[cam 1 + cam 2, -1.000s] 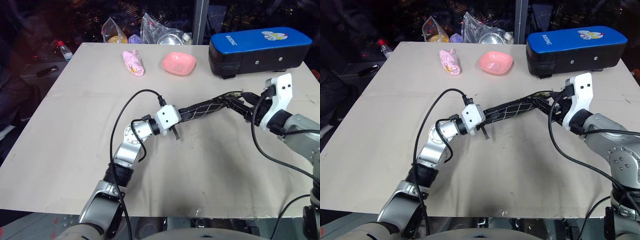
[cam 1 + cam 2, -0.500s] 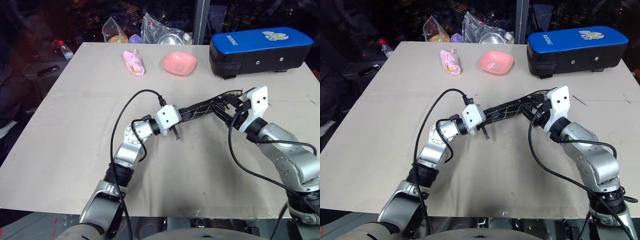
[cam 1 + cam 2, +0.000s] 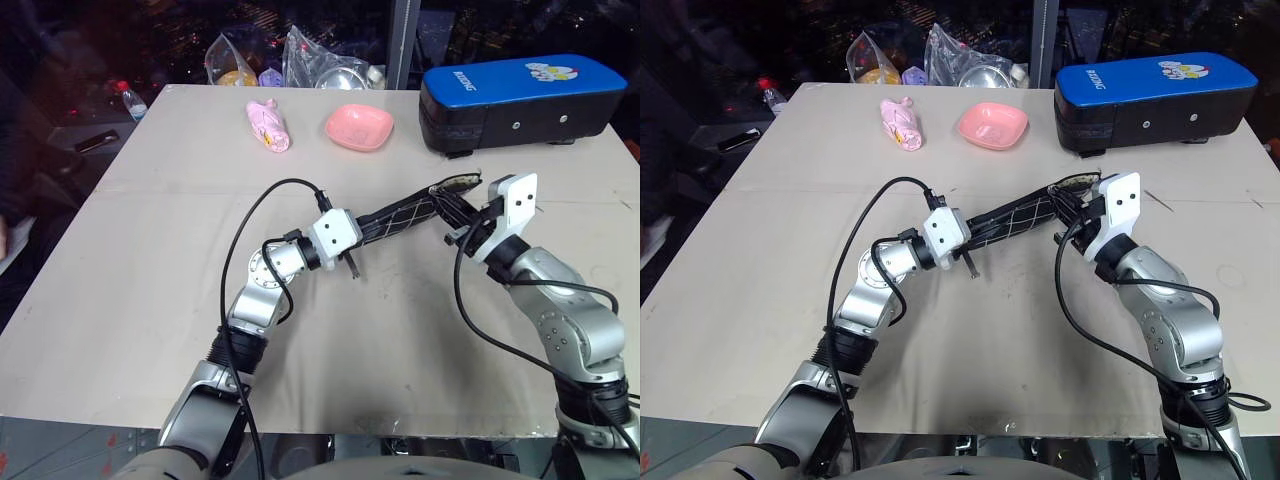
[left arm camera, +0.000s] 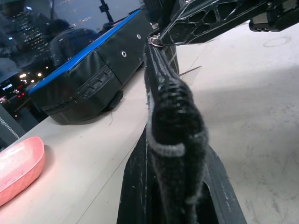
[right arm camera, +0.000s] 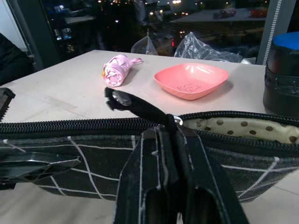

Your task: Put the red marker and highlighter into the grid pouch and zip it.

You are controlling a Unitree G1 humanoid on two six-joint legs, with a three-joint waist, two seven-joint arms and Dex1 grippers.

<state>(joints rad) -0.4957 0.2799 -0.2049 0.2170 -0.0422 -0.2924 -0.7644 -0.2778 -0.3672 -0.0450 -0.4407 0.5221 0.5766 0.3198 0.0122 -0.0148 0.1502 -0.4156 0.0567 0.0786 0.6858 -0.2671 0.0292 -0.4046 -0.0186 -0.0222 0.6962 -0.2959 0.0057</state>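
2 grippers now on the flat black fabric grid pouch (image 3: pixel 405 214), held up off the beige table (image 3: pixel 150 280). Left gripper (image 4: pixel 175 154) clamped shut on 1 end. Right gripper (image 5: pixel 170 140), apart half a second ago and beside the far end, now pinched closed at the black zipper pull (image 5: pixel 133 105). Zip shut along the stretch toward the left gripper, gaping past the pull to show polka-dot lining (image 5: pixel 233 127). Red marker and highlighter nowhere to be made out, probably inside. Judged ready for the closing pull along the remaining open stretch.
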